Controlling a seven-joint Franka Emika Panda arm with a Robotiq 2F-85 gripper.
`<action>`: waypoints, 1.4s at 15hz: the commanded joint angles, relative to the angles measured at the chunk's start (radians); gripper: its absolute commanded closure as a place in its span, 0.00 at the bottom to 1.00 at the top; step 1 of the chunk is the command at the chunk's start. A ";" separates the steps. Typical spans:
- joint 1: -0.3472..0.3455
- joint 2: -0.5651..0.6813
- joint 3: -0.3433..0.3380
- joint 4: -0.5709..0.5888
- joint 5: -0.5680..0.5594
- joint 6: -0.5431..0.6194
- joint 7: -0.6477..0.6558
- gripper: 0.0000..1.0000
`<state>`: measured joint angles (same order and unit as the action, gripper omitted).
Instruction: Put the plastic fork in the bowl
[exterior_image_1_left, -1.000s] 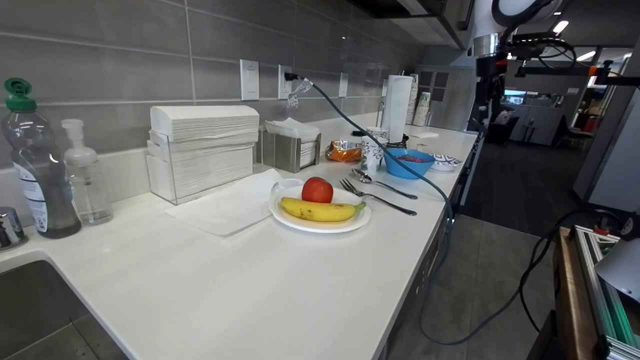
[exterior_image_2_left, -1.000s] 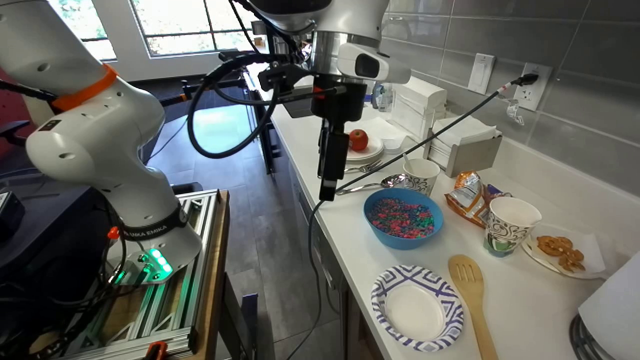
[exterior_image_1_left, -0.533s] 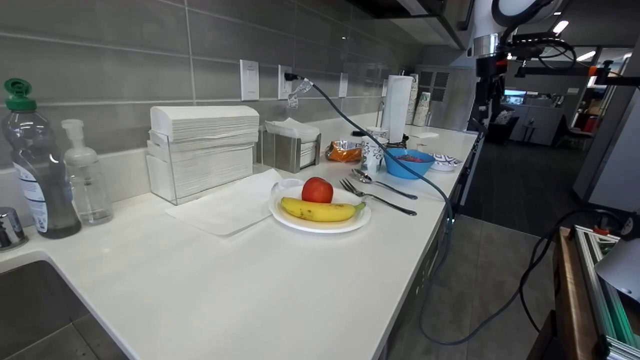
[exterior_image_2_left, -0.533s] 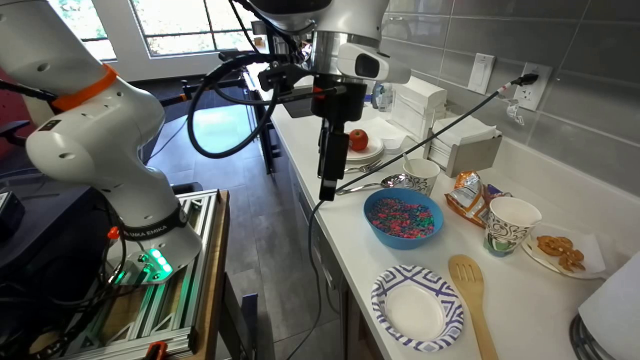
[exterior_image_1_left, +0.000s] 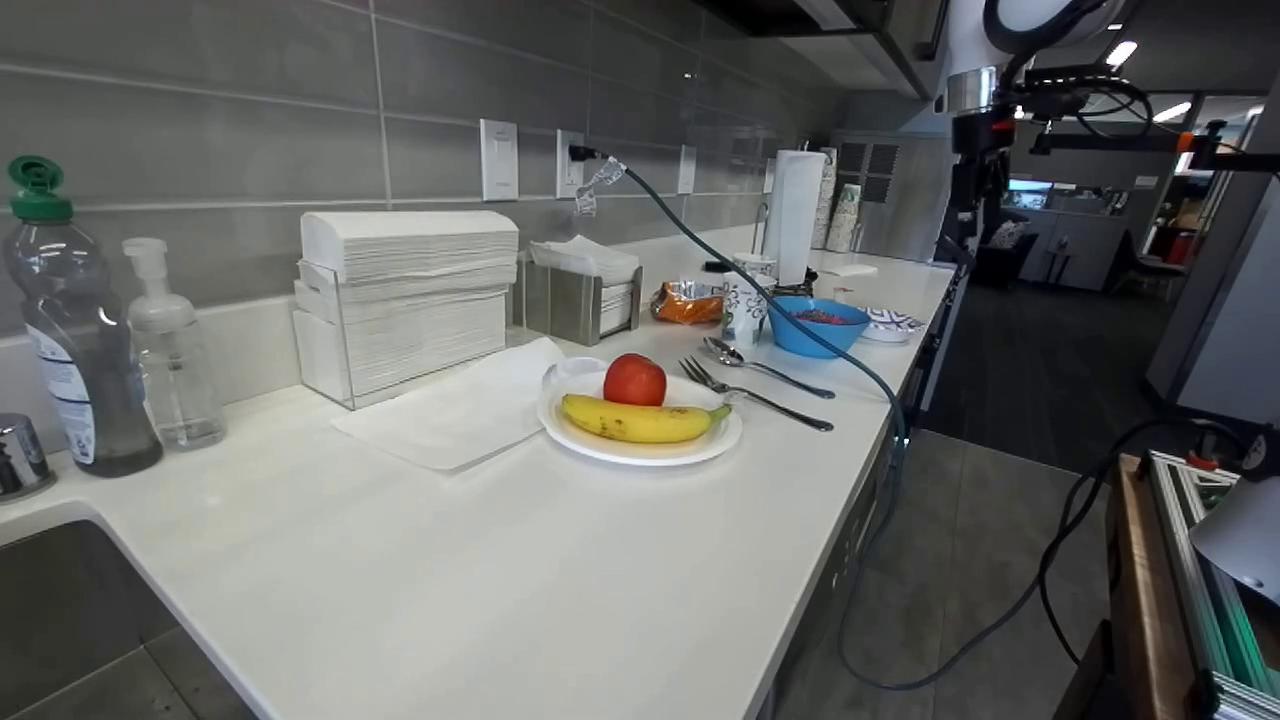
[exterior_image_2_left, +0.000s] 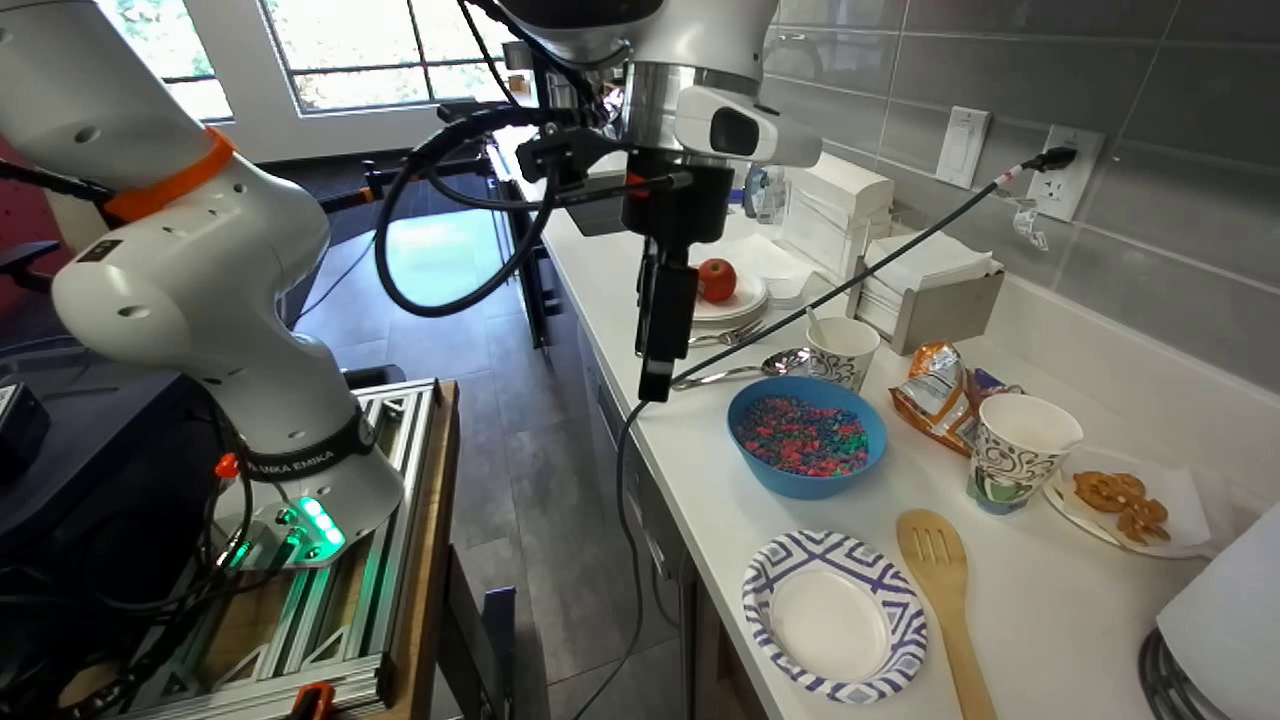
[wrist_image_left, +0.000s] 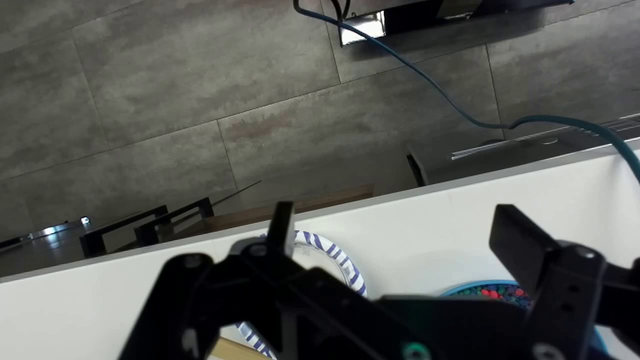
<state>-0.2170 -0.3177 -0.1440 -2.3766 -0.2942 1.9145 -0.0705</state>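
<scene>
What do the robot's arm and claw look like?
The arm is rounded and off-white, with an orange band, looped black cables, a black collar marked EMIKA and green base lights. The gripper is black and angular, with two blocky fingers.

Rounded white arm (exterior_image_2_left: 185, 285), orange strap (exterior_image_2_left: 172, 184), looped black cables (exterior_image_2_left: 382, 240), black collar (exterior_image_2_left: 318, 456) lettered "EMIKA", green lights (exterior_image_2_left: 322, 521), black jaws
</scene>
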 joint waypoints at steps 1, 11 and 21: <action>0.011 0.000 -0.010 0.001 -0.003 -0.002 0.003 0.00; 0.004 0.290 -0.022 0.297 0.220 0.134 0.355 0.00; 0.012 0.621 -0.067 0.652 0.341 0.333 0.703 0.00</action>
<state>-0.2175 0.1788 -0.1924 -1.8738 -0.0175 2.2733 0.5390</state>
